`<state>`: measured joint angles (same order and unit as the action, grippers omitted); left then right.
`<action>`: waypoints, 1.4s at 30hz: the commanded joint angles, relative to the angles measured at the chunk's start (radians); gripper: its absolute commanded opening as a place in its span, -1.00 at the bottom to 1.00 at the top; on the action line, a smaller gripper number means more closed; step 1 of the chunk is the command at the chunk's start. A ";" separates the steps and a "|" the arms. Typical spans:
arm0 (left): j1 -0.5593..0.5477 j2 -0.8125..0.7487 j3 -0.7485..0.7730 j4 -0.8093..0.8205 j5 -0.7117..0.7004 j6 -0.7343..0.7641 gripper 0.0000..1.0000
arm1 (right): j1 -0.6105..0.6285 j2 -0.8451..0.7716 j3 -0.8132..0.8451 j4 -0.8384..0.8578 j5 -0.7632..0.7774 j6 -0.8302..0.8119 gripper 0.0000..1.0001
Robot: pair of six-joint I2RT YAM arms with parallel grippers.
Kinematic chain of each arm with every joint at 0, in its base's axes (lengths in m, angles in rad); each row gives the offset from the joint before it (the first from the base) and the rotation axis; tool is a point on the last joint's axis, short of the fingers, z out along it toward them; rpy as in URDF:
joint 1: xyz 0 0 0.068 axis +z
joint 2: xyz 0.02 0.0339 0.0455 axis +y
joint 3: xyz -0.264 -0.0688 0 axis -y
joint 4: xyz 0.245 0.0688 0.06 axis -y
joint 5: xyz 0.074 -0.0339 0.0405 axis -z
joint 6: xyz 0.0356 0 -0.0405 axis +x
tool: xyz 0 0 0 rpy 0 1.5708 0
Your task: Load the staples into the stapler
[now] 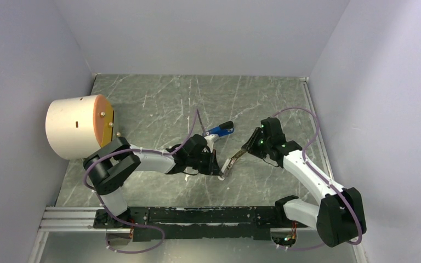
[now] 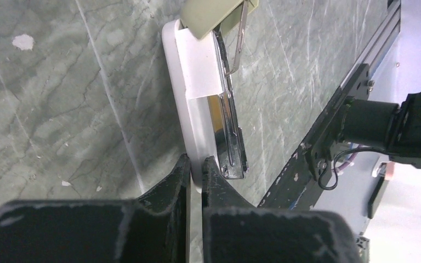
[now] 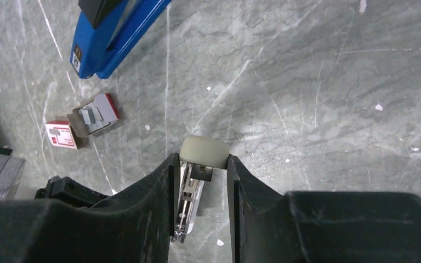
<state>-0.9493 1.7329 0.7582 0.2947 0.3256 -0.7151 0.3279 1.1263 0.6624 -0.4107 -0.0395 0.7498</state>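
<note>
The blue stapler (image 1: 220,130) with a black tip lies on the table beyond both grippers; it also shows in the right wrist view (image 3: 115,33). The staples (image 3: 94,118) are grey strips in an open tray beside their small red box (image 3: 63,134). Both grippers hold a pale beige bar (image 1: 229,165), hinged open, with a white base (image 2: 197,82) and a chrome channel (image 2: 230,137). My left gripper (image 2: 197,164) is shut on the white base's end. My right gripper (image 3: 203,161) is shut on the beige upper end (image 3: 204,152).
A large white cylinder with an orange face (image 1: 79,126) stands at the left. A black rail (image 1: 197,216) runs along the near edge and shows in the left wrist view (image 2: 329,137). Grey walls close in the marbled table (image 1: 197,93).
</note>
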 commanded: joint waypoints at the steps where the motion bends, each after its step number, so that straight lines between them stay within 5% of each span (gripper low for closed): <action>1: -0.022 0.014 0.007 0.017 0.021 -0.073 -0.90 | -0.015 0.012 -0.046 0.044 -0.030 -0.061 -0.44; 9: -0.022 0.043 0.043 -0.023 -0.034 -0.128 -0.90 | -0.014 0.030 -0.126 0.125 -0.192 -0.084 0.18; 22: -0.023 0.028 0.039 -0.025 -0.072 -0.173 -0.90 | 0.010 0.036 -0.164 0.222 -0.298 -0.060 0.44; 42: -0.022 0.040 -0.013 0.090 -0.068 -0.355 -0.90 | 0.167 0.016 -0.214 0.284 -0.088 0.084 0.22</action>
<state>-0.9657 1.7676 0.7635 0.3161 0.2733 -1.0374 0.4805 1.1442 0.4553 -0.1764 -0.1738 0.7940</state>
